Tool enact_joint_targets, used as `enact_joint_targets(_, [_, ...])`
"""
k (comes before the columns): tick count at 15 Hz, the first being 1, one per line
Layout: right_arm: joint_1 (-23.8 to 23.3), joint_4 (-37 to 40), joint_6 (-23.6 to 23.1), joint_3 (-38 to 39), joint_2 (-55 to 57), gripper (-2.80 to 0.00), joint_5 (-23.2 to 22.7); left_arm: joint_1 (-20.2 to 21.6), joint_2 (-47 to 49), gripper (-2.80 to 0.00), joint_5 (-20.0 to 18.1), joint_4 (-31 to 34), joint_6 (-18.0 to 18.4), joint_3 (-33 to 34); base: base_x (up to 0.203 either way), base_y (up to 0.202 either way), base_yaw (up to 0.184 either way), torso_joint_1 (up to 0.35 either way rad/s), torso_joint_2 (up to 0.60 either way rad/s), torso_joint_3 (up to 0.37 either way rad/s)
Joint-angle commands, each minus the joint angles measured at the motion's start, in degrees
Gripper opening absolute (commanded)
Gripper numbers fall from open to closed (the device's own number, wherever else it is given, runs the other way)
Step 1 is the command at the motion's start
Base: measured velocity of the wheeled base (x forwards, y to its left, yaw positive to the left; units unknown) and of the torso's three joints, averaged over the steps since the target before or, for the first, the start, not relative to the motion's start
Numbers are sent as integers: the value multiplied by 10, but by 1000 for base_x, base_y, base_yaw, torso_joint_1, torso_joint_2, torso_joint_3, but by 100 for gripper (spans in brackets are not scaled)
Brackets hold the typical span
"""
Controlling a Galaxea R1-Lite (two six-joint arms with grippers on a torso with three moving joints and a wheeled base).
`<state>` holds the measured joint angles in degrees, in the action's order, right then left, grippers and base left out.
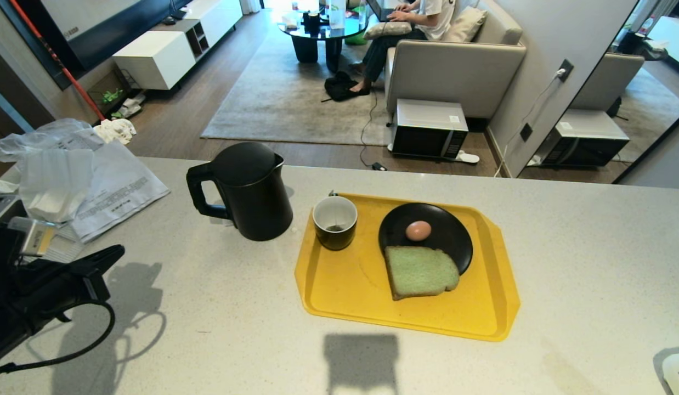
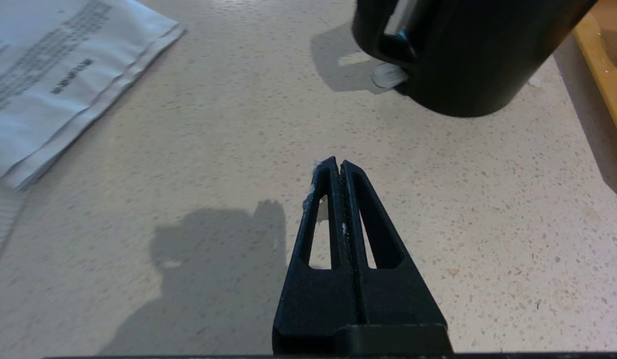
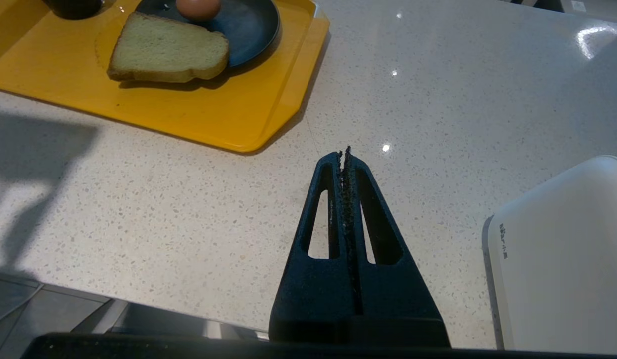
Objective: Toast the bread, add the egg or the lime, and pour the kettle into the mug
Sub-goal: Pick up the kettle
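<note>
Step in hand: the pour, judged; the pale green bread slice is seen propped on the black round plate beside a brown egg, both on the yellow plastic tray.
Matte black cylindrical kettle: upright on the speckled pale counter, handle turned to the robot's left.
Black mug with white inside: on the tray, near the kettle.
Left pincer: fingers pressed together, nothing held, aimed at the kettle's base (well short of it).
Right pincer: closed, empty, parked beside a white appliance.
Next move: fingers must be parted and brought round the handle.

Yellow tray w/ black plate; plastic bag on counter far left.
</note>
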<state>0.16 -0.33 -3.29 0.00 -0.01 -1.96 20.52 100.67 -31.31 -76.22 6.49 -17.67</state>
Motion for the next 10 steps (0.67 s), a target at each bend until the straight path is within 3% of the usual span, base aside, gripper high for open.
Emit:
enact_joint_targets(1, [0, 0, 0, 1, 0, -280, -1, -30, 37, -280, 1, -1, 10, -16, 0, 0, 0, 0, 0, 0])
enact_joint_targets(6, [0, 0, 0, 1, 0, -280, -1, -46, 59, -280, 16, 13, 45, -44, 0, 0, 0, 0, 0, 0])
enact_joint_targets(7, [0, 0, 0, 1, 1, -280, -1, -47, 67, -187, 19, 14, 45, -44, 0, 0, 0, 0, 0, 0])
enact_joint_targets(8, [0, 0, 0, 1, 1, -280, 0, -47, 73, 0, 22, 11, 43, -45, 0, 0, 0, 0, 0, 0])
enact_joint_targets(10, [0, 0, 0, 1, 1, -280, 0, -47, 78, 0, 22, 10, 38, -71, 0, 0, 0, 0, 0, 0])
